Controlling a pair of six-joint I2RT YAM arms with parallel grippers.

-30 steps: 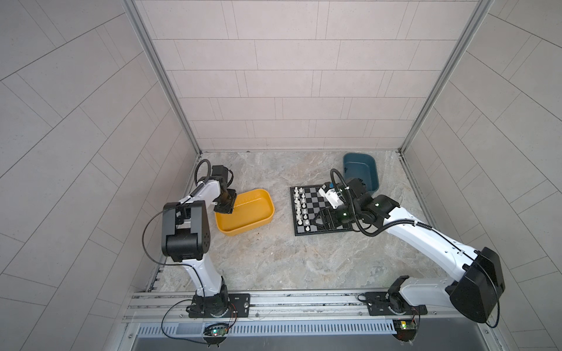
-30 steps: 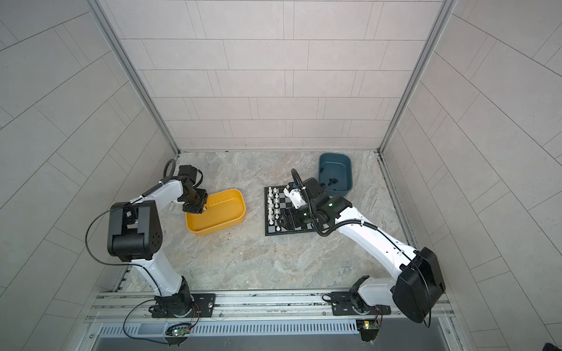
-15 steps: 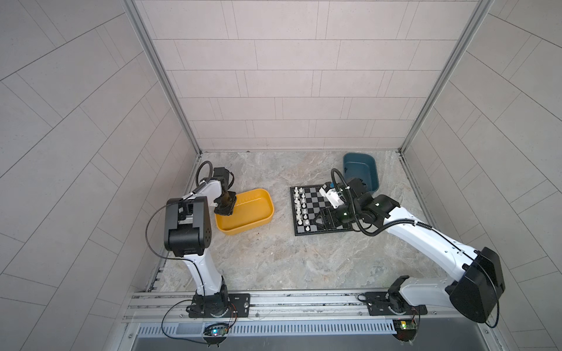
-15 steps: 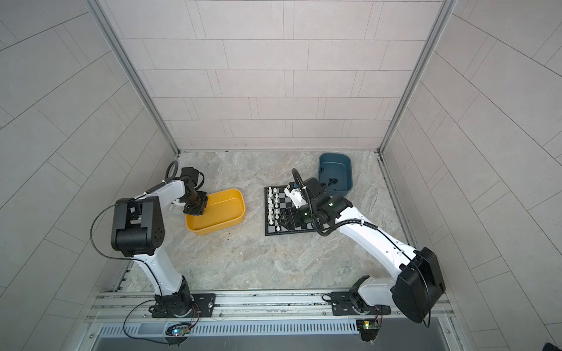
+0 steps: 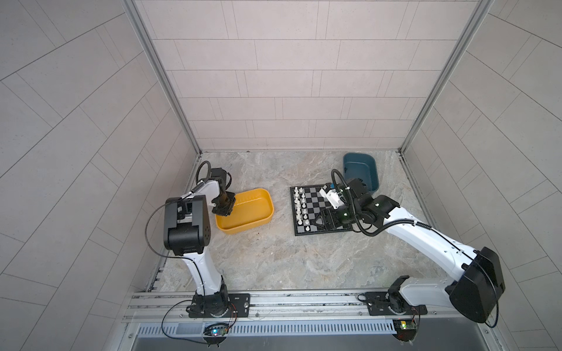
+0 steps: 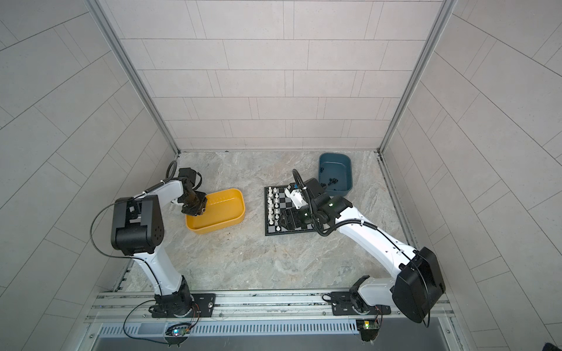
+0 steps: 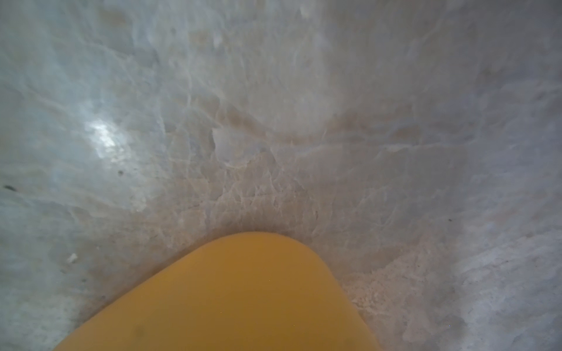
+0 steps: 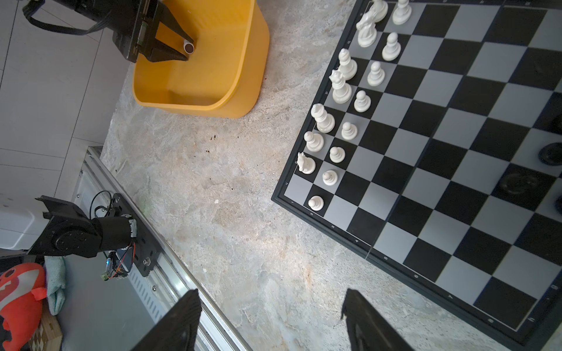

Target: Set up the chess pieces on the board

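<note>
Near edge: grey aluminium rail [image 5: 289,304] carrying both arm bases. Beyond it, veined grey stone table [image 5: 273,258].

Right pincer [image 8: 271,292]: black fingers well apart, nothing between them, hanging over the near side of the small flat black-and-grey checked chessboard [image 5: 316,197].

Board lies right of centre, edges slightly skewed to the rail. Small white plastic chessmen [image 8: 340,89] stand upright in two files along its left edge, files running near to far. Small black plastic chessmen [image 8: 551,153] on its right side, partly cut off.

Left: shallow yellow plastic tray [image 5: 255,225]. Left pincer [image 5: 224,210] over its left end, clamped on one white chessman [image 8: 188,45] tipped sideways, round base toward the board.

Far right: dark teal plastic tray [image 6: 334,167] with a few loose black pieces [image 6: 330,181].

Pale tiled walls [image 5: 289,91] on three sides.
</note>
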